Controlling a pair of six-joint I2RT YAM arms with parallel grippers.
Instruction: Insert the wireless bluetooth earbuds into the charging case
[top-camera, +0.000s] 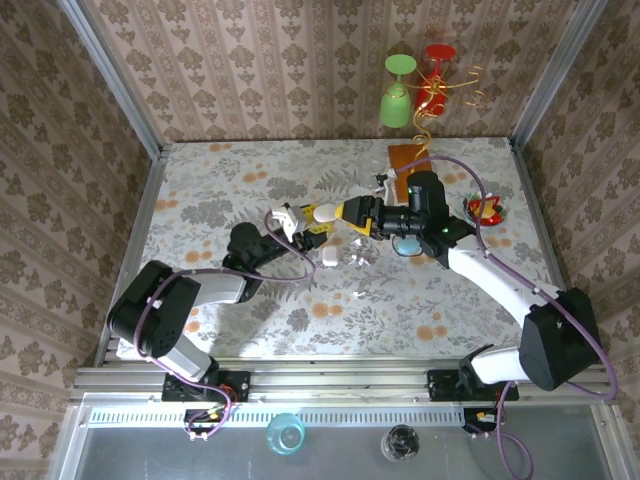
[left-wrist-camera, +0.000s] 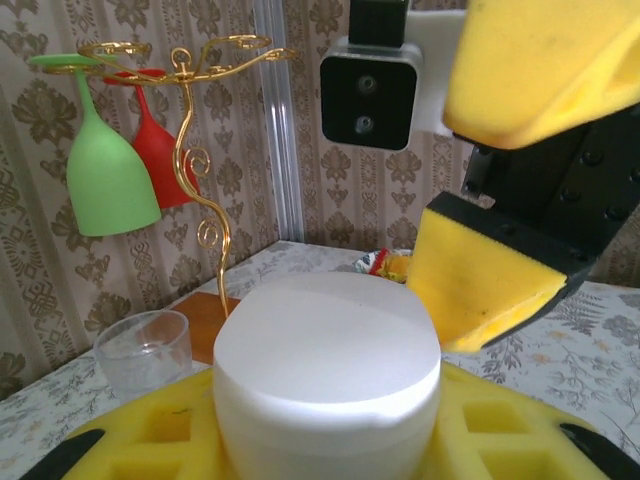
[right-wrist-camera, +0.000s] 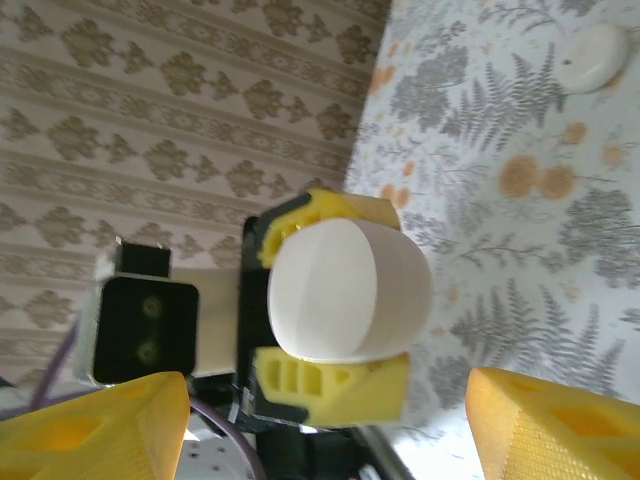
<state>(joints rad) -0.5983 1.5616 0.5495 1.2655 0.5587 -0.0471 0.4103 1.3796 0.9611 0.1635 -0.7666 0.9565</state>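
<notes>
While both arms reach in toward the table's middle, tips nearly meeting, the left gripper (top-camera: 310, 220) clamps a closed white charging case (left-wrist-camera: 327, 360) between its yellow pads. The right gripper (left-wrist-camera: 450, 195) faces it, jaws spread wide and holding nothing. Tiny white bits, seemingly earbuds (top-camera: 357, 260), lie on the floral table (top-camera: 220, 190) just below the grippers.

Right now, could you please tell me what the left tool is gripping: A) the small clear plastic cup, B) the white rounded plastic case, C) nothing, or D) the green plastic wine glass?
B: the left tool has its yellow pads clamped on either side of the white rounded plastic case.
</notes>
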